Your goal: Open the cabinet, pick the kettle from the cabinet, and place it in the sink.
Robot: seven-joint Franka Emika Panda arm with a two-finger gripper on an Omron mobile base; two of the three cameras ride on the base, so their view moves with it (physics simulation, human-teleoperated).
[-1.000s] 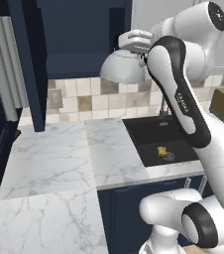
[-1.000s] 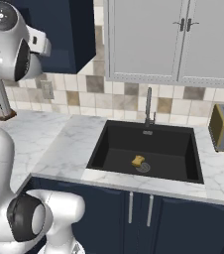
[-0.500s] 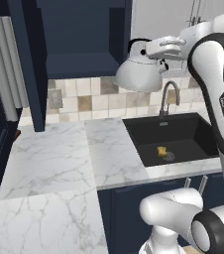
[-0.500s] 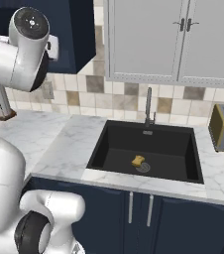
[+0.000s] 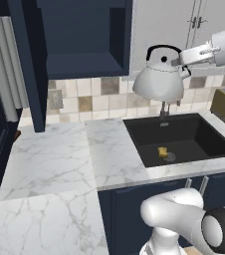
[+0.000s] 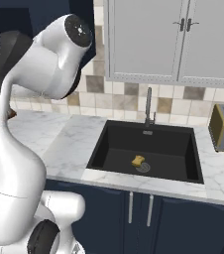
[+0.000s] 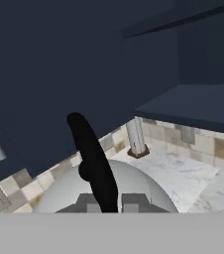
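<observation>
Kettle [image 5: 158, 78] hangs by its black handle in your gripper [image 7: 104, 202], jaws clamped on it; sink [image 5: 219, 145] lies further right, so carry it over there before lowering it.

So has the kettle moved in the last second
Yes. In the left base view the kettle, held by the claw, has swung right, away from the open cabinet, and now hangs short of the sink, still to the left of it.

1. Even, diffuse rendered light is seen across both base views; no glare is recorded on the marble tabletop [image 5: 55, 164].
2. The open cabinet [image 5: 79, 40] interior and the sink [image 6: 148, 151] are left dim.
3. Soft shading is shown on the kettle [image 5: 159, 79].
4. The hand view is rendered dark and slightly soft.
</observation>
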